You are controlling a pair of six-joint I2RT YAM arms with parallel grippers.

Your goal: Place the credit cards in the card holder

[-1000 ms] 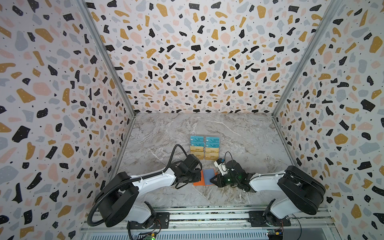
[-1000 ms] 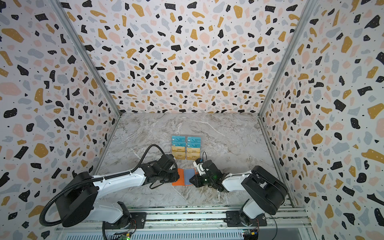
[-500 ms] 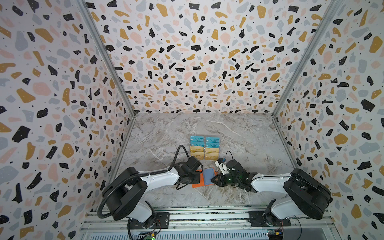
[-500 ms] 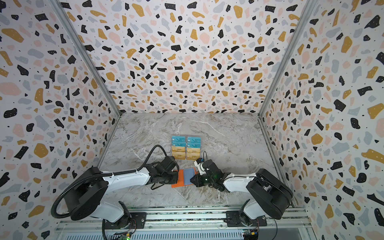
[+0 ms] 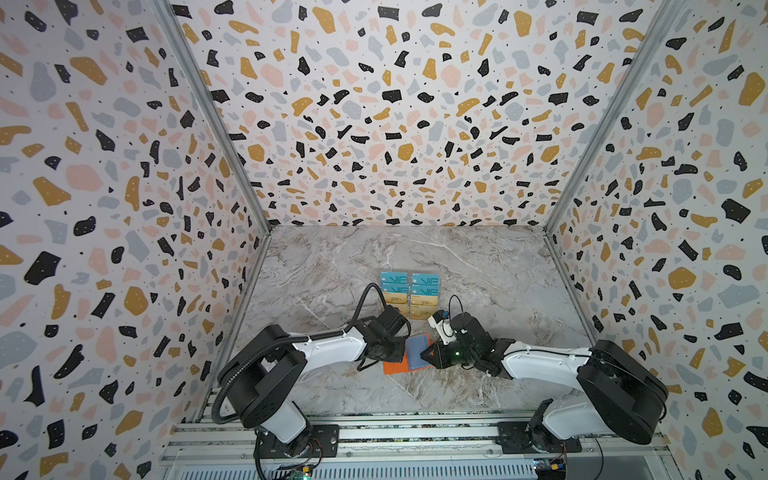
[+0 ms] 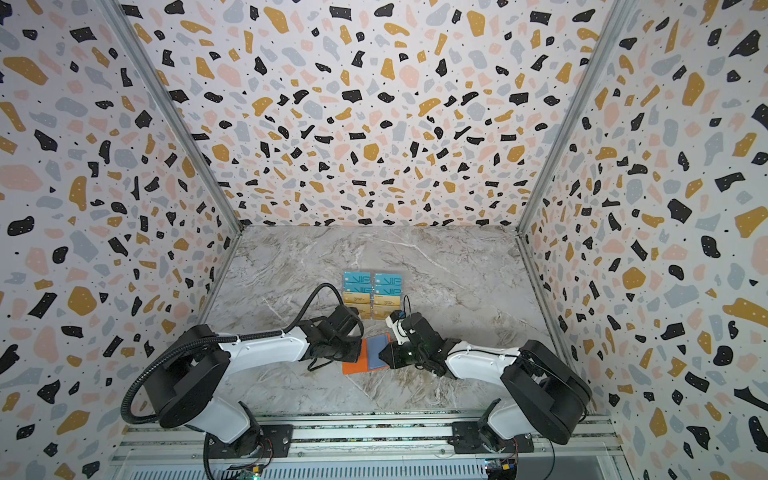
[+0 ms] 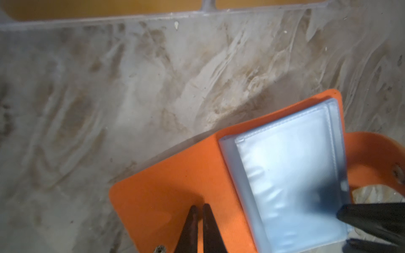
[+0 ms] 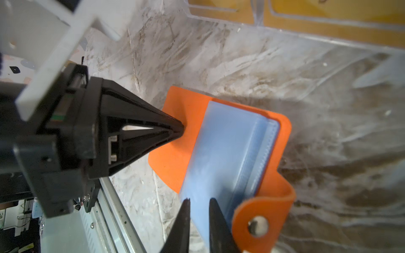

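Aluminium rail (image 5: 415,436) is running along the near edge, and we are seeing both arm bases sitting on it. Just beyond, on the marble table (image 5: 332,270), the orange card holder (image 5: 394,366) is lying open between the two grippers, with its clear sleeves (image 5: 417,353) facing up.

We are looking at the left gripper (image 7: 200,208) now. It is pressing its tips down on the bare orange flap, jaws squeezed almost together with nothing between them. Opposite it, the right gripper (image 8: 198,202) is holding nothing, and we are seeing the two narrowly parted fingers hovering over the edge of the sleeves. Right beside those fingers the snap tab (image 8: 258,223) is curling upward, its metal button showing.

Moving farther back, the credit cards (image 5: 409,293) are sitting in a clear rack (image 8: 306,32), near the card holder but apart from it. They are standing in two columns, the gold ones nearer to us and the teal VIP ones behind. Beyond them the table is stretching away to the speckled walls (image 5: 395,104), which are closing in the scene on three sides.
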